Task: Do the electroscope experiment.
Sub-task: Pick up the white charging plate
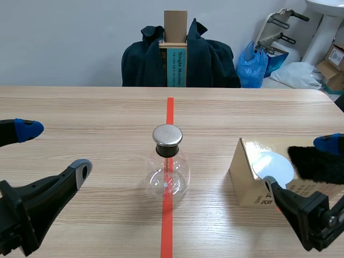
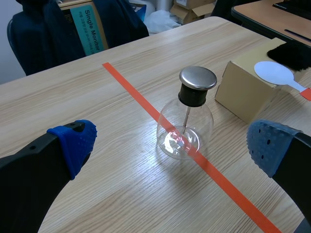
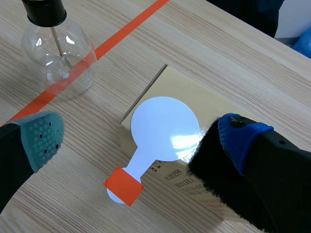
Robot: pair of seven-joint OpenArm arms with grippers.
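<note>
Ahead of the open left claw [image 2: 172,143], electroscope flask [image 2: 185,127], right claw [image 3: 141,137] open over white paddle [image 3: 164,127]

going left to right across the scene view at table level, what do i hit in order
left end effector → glass electroscope → cardboard box → white paddle lying on the box → black fur on the box's right part
</note>
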